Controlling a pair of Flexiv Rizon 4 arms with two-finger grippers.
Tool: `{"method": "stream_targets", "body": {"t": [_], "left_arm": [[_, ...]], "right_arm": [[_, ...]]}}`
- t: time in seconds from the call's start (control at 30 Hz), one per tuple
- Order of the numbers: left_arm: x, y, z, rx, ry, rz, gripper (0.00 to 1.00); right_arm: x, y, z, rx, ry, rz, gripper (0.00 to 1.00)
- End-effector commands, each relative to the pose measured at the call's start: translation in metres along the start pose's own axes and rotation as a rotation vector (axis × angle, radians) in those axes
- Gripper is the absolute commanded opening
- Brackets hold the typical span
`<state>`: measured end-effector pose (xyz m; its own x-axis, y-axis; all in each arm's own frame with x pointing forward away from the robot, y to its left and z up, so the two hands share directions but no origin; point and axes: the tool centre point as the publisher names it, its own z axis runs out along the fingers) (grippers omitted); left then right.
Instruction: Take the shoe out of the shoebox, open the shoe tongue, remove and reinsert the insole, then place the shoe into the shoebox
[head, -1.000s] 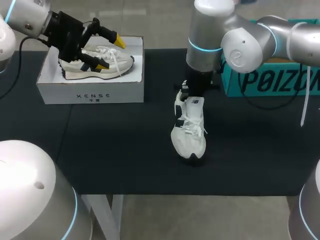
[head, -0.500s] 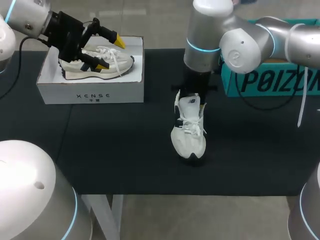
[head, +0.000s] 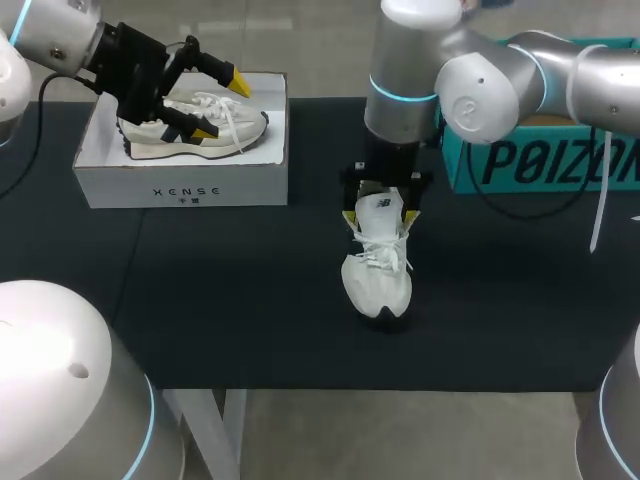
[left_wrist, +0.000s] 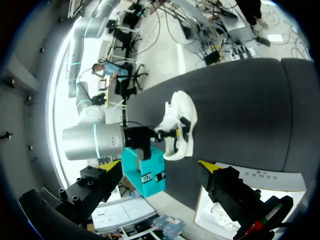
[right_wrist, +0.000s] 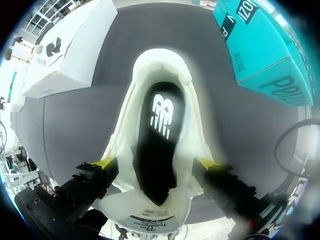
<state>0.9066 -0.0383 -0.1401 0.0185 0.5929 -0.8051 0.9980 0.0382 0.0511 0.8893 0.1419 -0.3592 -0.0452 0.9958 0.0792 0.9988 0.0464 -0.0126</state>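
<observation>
black mat (head: 250, 290) holds the shoe (head: 377, 265), already out, toe at six o'clock; right gripper (head: 379, 216) straddles its collar, grip i cannot tell. left gripper (head: 221, 107) gapes above the white shoebox (head: 180, 180). insole (right_wrist: 159, 140) removal and reboxing seemingly remain.

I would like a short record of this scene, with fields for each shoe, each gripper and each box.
shoe: white, standing on the black table, outside both boxes
right gripper: at the shoe's heel end, above its opening
left gripper: open, over the white box
second shoe: lying in the white box
teal box: behind the right arm
</observation>
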Motion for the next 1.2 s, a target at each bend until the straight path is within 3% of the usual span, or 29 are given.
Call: {"method": "stream_targets", "body": {"t": [0.03,0.53,0.87,1.1,1.13,1.17,1.2], "left_arm": [[0.0,0.001,0.0,0.001,0.003,0.001,1.0],[0.0,0.001,0.0,0.001,0.003,0.001,1.0],[0.0,0.001,0.0,0.001,0.003,0.001,1.0],[0.0,0.001,0.0,0.001,0.003,0.001,1.0],[0.0,0.001,0.0,0.001,0.003,0.001,1.0],[0.0,0.001,0.0,0.001,0.003,0.001,1.0],[0.0,0.001,0.0,0.001,0.003,0.001,1.0]], "right_arm": [[0.001,-0.007,0.0,-0.001,-0.01,0.014,1.0],[0.006,-0.005,-0.01,-0.024,0.026,0.017,1.0],[0.003,-0.034,-0.017,-0.03,-0.055,0.03,1.0],[0.001,-0.05,-0.032,-0.06,-0.04,0.054,1.0],[0.003,-0.048,-0.034,-0.071,-0.04,0.051,0.49],[0.005,-0.045,-0.034,-0.075,-0.038,0.046,0.2],[0.006,-0.042,-0.034,-0.078,-0.039,0.048,0.2]]}}
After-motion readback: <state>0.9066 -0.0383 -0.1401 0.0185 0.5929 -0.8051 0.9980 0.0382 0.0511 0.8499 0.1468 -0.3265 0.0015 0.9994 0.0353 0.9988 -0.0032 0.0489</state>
